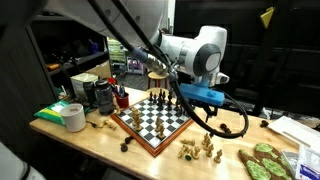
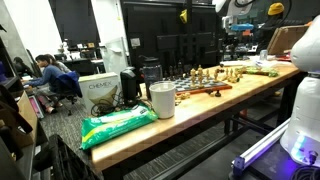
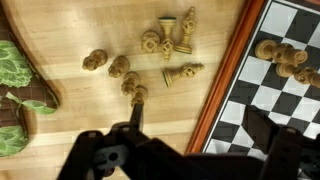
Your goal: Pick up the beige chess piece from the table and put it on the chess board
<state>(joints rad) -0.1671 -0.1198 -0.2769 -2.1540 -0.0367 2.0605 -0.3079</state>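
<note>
Several beige chess pieces (image 3: 150,60) lie and stand on the light-wood table (image 3: 80,30), also seen in an exterior view (image 1: 200,149). The chess board (image 3: 228,90), checkered with a reddish-brown frame, is at the right in the wrist view and shows in both exterior views (image 1: 150,122) (image 2: 200,89). A few beige pieces (image 3: 282,55) stand on the board. My gripper (image 3: 200,125) is open and empty above the board's frame. One dark finger reaches close to a beige piece (image 3: 134,88); the other hangs over the squares. In an exterior view the gripper (image 1: 213,122) hovers between board and pieces.
A brown quilted cloth with a green leaf print lies beyond the pieces. A white cup (image 1: 73,117) (image 2: 162,100), a green bag (image 2: 115,125) and black containers (image 1: 100,95) stand at the table's other end. A few dark pieces (image 1: 127,146) lie by the board.
</note>
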